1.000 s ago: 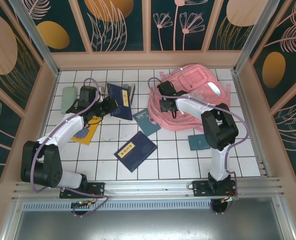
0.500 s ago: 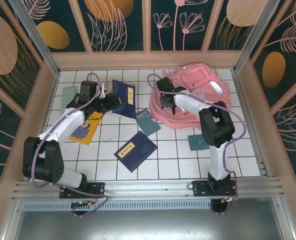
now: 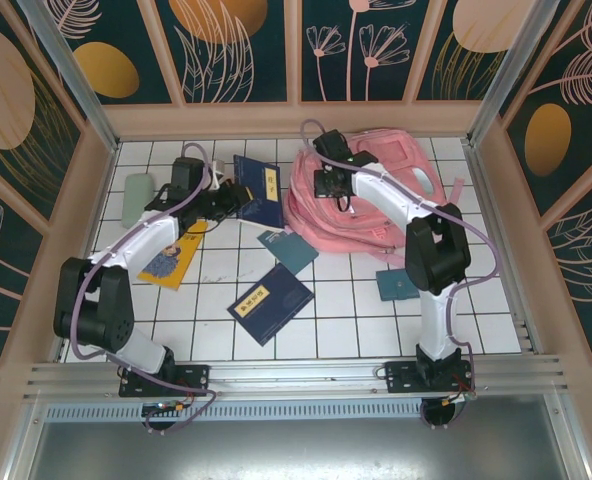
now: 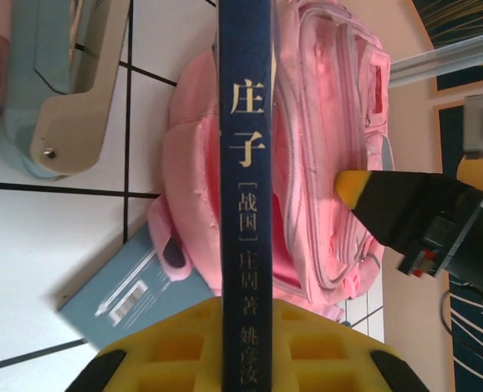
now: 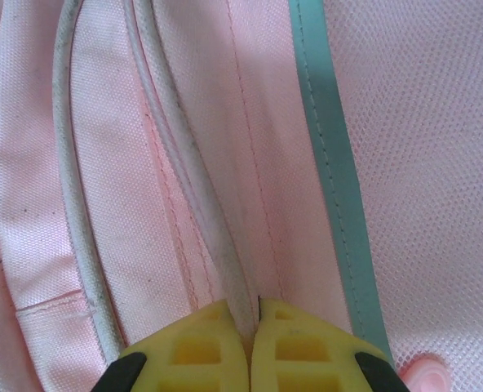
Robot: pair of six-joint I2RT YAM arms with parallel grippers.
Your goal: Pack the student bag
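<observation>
Lying at the far right of the white tiled table [image 3: 336, 320], the student bag [image 3: 356, 228] is slumping against the back wall, its pink fabric rumpled and its straps trailing toward the right edge. The right gripper [image 3: 326, 185] is pulling up on the bag's left edge. In the right wrist view, its yellow fingers [image 5: 201, 343] are sitting closed together, pinching a fold of pink fabric [image 5: 144, 163] with white piping [image 5: 184, 163] running into the nip, beside a strip of teal trim [image 5: 323, 122].

Just left of the bag, the left gripper [image 3: 231, 198] is clamping narrowly on a dark blue book [image 3: 261, 188] and holding it off the tiles. The left wrist view is showing that book's spine [image 4: 245, 122] rising between the yellow fingers [image 4: 168, 343], with the bag [image 4: 323, 147] lying beyond it.

A teal booklet [image 3: 288, 250] is resting near the bag's lower left corner, and a second blue book [image 3: 271, 302] is lying nearer the arms. A small teal item [image 3: 394, 283] is sitting beside the right arm, a yellow-and-blue booklet [image 3: 171, 262] under the left arm, and a pale green case [image 3: 138, 198] at the far left.
</observation>
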